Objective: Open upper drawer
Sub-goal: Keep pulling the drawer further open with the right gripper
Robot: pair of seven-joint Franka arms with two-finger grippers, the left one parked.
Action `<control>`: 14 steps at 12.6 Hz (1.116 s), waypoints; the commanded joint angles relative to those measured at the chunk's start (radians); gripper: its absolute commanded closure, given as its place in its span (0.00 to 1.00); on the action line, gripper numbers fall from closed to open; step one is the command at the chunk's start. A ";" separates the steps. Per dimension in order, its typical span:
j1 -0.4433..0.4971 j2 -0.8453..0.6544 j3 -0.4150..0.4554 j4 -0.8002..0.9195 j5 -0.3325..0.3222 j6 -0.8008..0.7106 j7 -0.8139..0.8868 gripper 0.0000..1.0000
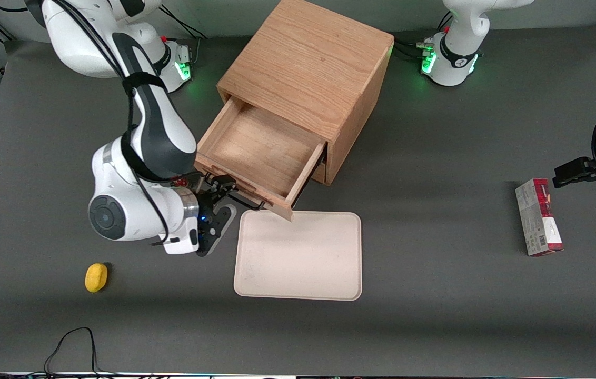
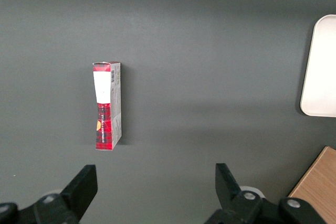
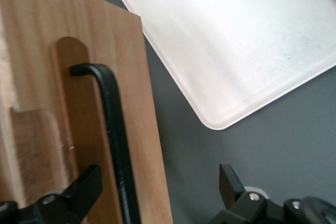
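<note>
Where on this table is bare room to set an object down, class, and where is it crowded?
Free: the table between the tray and the red box, and the strip nearer the camera than the tray and lemon. Crowded: where the gripper, fingers open around the handle, meets the pulled-out upper drawer.

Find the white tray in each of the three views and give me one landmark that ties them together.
Front view: the white tray lies flat on the table, nearer the camera than the open upper drawer, beside the gripper.
Left wrist view: only the tray's edge shows.
Right wrist view: the tray lies beside the drawer front.
Shared landmark: the oak cabinet.
</note>
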 commanded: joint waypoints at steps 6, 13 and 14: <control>-0.009 0.021 -0.011 0.003 -0.011 0.001 0.003 0.00; -0.046 0.031 -0.011 0.039 -0.010 0.004 -0.034 0.00; -0.047 0.031 -0.011 0.041 -0.010 0.004 -0.037 0.00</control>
